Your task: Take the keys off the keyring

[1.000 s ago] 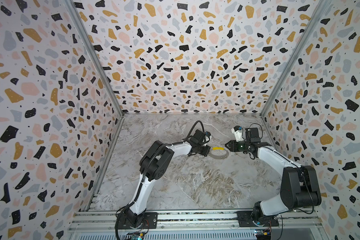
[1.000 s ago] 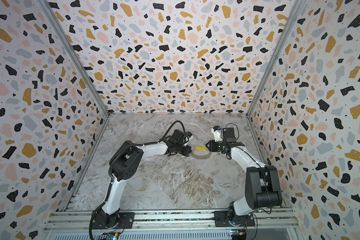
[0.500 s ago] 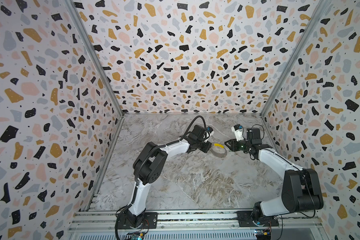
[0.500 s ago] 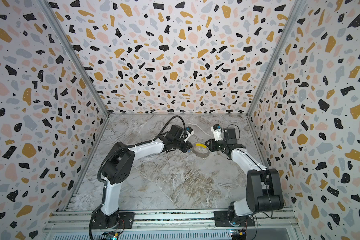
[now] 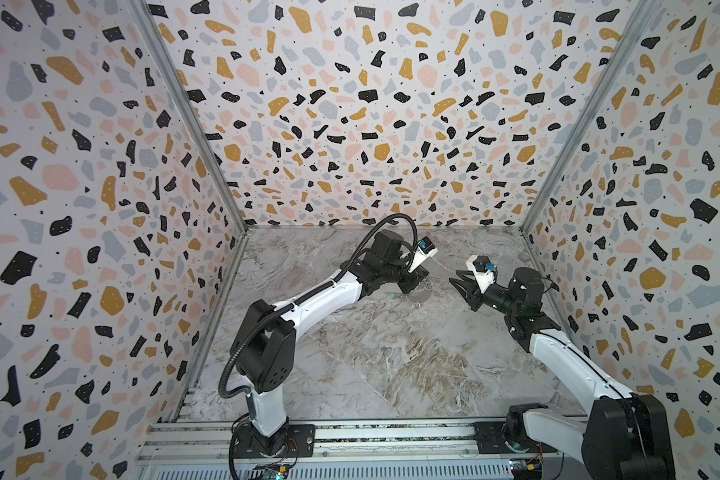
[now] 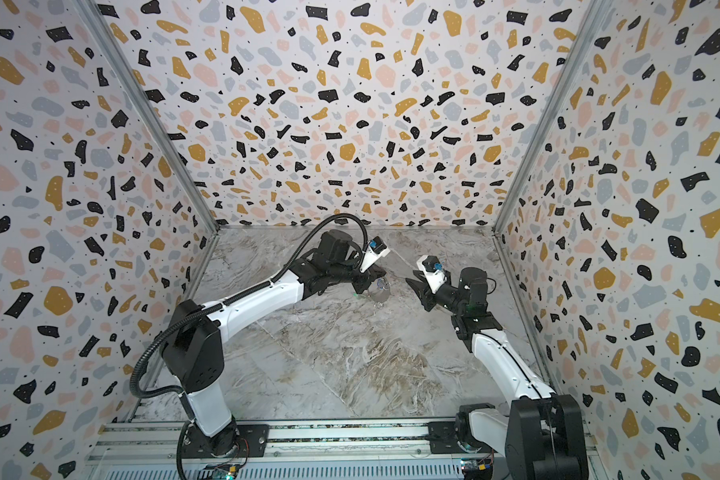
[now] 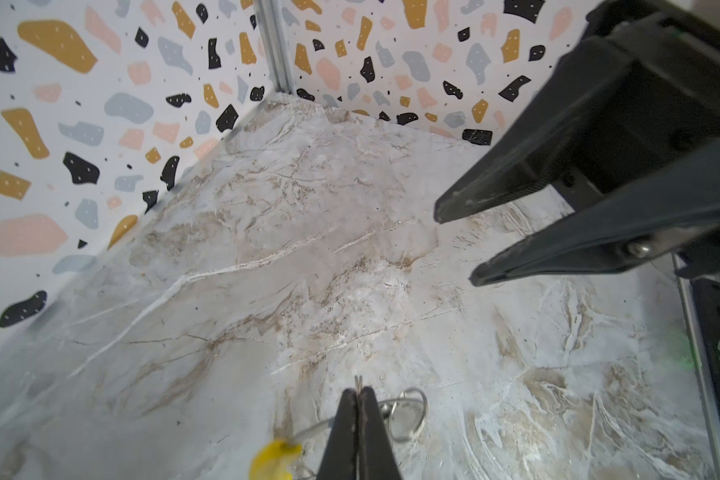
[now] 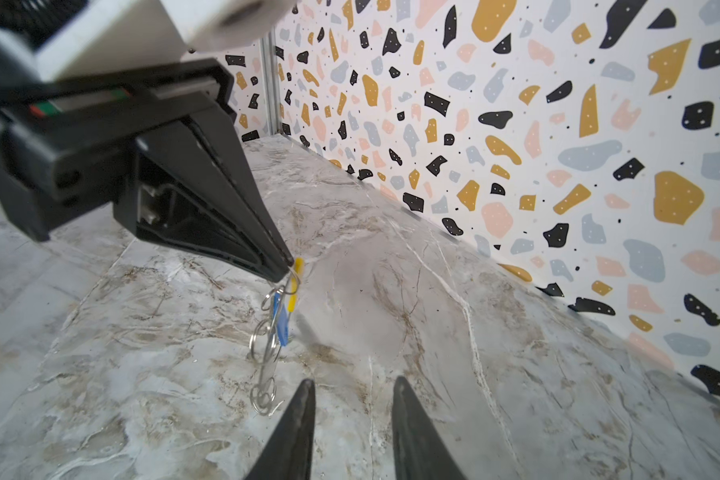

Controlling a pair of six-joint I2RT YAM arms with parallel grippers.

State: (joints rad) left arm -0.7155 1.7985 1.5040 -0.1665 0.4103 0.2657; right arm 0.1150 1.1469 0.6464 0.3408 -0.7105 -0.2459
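Note:
My left gripper is shut on the thin silver keyring, close to its yellow sleeve. The ring hangs edge-on below the fingertips, well above the marble floor. A key with a blue tag and small split rings dangle on it. In both top views the left gripper holds the keyring mid-floor. The left wrist view shows the left gripper shut, with the sleeve beside it. My right gripper is open and empty, a short way right of the ring.
Terrazzo-patterned walls close in the marble floor on three sides. The back wall is well clear of both grippers. An aluminium rail with the arm bases runs along the front edge.
The keyring, which lay flatter with its yellow sleeve showing between the grippers, now hangs from the left gripper. The right gripper has risen and turned.

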